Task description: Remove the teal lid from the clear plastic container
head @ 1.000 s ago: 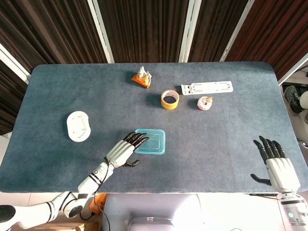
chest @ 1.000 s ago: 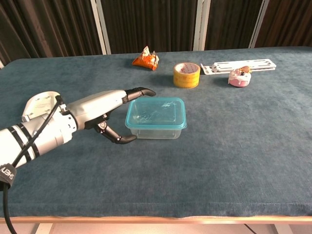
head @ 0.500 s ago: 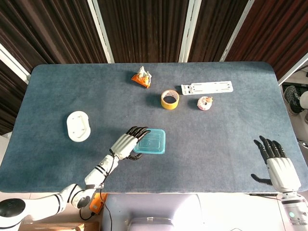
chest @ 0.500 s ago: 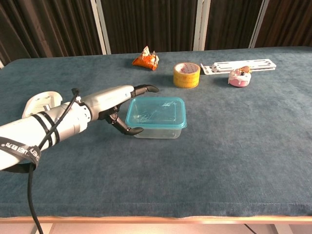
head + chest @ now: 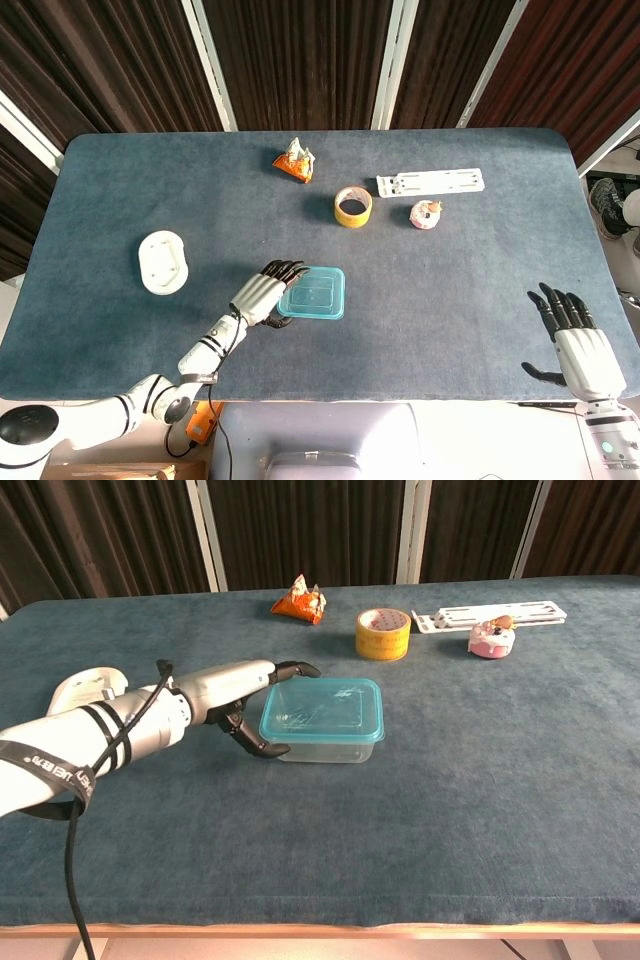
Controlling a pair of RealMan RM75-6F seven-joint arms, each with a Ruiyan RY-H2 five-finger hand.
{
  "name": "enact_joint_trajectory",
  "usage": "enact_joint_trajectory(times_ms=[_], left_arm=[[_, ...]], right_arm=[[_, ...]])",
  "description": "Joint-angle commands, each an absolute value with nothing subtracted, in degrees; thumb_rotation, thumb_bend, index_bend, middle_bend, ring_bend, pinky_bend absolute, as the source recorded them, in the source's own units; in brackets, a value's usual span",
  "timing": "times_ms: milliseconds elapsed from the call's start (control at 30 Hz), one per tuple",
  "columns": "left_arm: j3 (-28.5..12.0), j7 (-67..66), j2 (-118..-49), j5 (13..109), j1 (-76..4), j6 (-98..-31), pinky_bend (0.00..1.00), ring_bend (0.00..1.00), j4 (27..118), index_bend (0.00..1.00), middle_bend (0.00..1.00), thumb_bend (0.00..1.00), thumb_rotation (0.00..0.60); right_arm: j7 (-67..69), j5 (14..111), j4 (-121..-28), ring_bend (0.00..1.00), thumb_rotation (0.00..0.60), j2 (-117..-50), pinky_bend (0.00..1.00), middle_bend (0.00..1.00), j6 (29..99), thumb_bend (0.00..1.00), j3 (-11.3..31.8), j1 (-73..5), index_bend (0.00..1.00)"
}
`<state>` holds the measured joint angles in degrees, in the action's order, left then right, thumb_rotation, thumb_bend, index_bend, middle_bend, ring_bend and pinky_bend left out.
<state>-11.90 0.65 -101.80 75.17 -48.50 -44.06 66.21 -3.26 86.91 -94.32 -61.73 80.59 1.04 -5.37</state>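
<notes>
The clear plastic container [image 5: 325, 748] stands near the table's front middle, with the teal lid [image 5: 312, 293] [image 5: 322, 708] seated flat on it. My left hand [image 5: 262, 297] [image 5: 235, 695] lies against the container's left side. Its fingers [image 5: 296, 668] stretch along the lid's far-left edge and the thumb [image 5: 262, 748] curls to the near-left corner of the wall, bracketing that side without a clear grip. My right hand [image 5: 578, 345] hovers at the table's near right edge, fingers spread and holding nothing. It is outside the chest view.
A white oval piece [image 5: 163, 262] [image 5: 85, 692] lies left of my left arm. Further back are an orange packet [image 5: 294, 162], a yellow tape roll [image 5: 353, 207], a white rail [image 5: 430, 183] and a small pink object [image 5: 426, 214].
My left hand has moved forward and right until it touches the container's left side, thumb curling in at the near corner. The right hand has stayed still.
</notes>
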Motion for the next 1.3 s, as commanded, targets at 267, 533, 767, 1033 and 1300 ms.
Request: enact_joint_trajectory(times_ms=[267,533,767,1033,1300], left_arm=[[-11.3,-1.2,-103.3,74.3,-49.6,-44.1,0.05,0.0,64.3,0.0,0.06,0.29,0.6],[-10.2,-2.1,-104.1,74.5,-49.6,-44.9,0.45,0.34,64.5,0.0,0.46,0.29,0.6],[-8.9,-1.9,-104.4,75.6,-49.2,-45.8,0.62,0.48,66.9,0.0,0.61,0.29,0.6],[-8.1,-2.9,-105.8,76.0,-48.8,-47.3,0.64,0.5,68.6,0.0,0.62,0.3,0.6],[-7.3,-3.4,-106.6,76.9,-48.5,-48.3,0.64,0.5,69.3,0.0,0.63,0.3,0.6]], right_arm=[[-3.0,87.3,-94.4,0.0,0.6,-61.7,0.0,0.0,80.6,0.16,0.9,-5.4,0.0],[-3.2,87.7,-94.3,0.0,0.6,-62.0,0.0,0.0,80.1,0.16,0.7,-5.8,0.0],[-3.1,90.8,-91.5,0.0,0.6,-64.6,0.0,0.0,78.9,0.16,0.7,-8.0,0.0],[2.0,95.1,-82.6,0.0,0.6,-71.7,0.0,0.0,72.3,0.16,1.5,-15.6,0.08],[11.2,101.8,-71.8,0.0,0.6,-82.1,0.0,0.0,72.0,0.3,1.2,-22.6,0.35]])
